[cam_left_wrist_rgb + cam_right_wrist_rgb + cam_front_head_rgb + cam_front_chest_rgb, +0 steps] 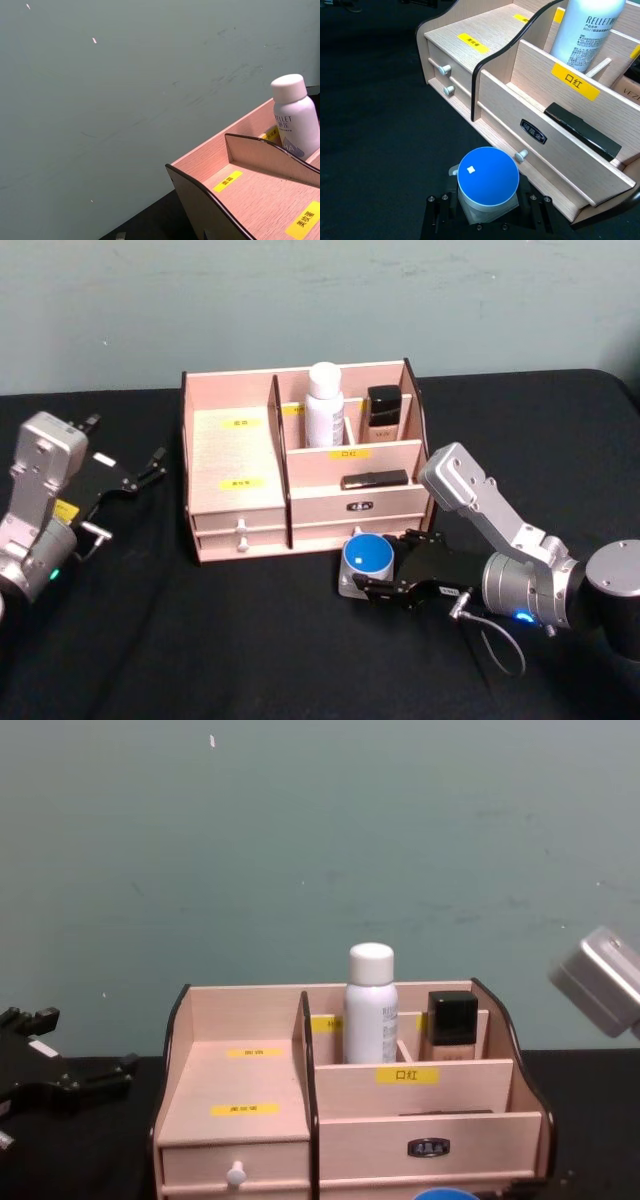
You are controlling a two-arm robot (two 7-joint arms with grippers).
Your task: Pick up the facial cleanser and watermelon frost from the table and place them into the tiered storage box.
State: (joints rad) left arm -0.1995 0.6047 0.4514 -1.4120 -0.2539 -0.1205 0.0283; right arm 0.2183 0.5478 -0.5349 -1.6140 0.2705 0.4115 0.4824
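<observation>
1 gripper is at work: your right gripper (pixel 385 570) reaches in from the right edge of the tabletop (pixel 200 640), its arm lying low and pointing toward the left edge. Its jaws are set fairly wide, 1 on each side of the blue-lidded jar (pixel 365 555), clamped on the pale base below the lid. In the right wrist view the right gripper (pixel 487 215) shows that same hold, with the blue-lidded jar (pixel 488 175) between the 2 black jaws. You cannot tell whether the jar rests on the cloth or hangs just above it.

The jar stands upright, squat, with its round blue lid facing up. It is near the middle of the tabletop, just in front of the tiered storage box (pixel 235 455) and beside the knob of the lower right drawer.

The white bottle (pixel 324 405) stands upright in a rear compartment of the box, long axis vertical and cap up. 1 dark bottle (pixel 383 410) stands in the compartment to its right, and 1 black bar (pixel 374 479) lies flat in the trough in front.

Your left gripper (pixel 150 468) sits by the left edge of the tabletop, pointing at the box's left side and apart from it.
</observation>
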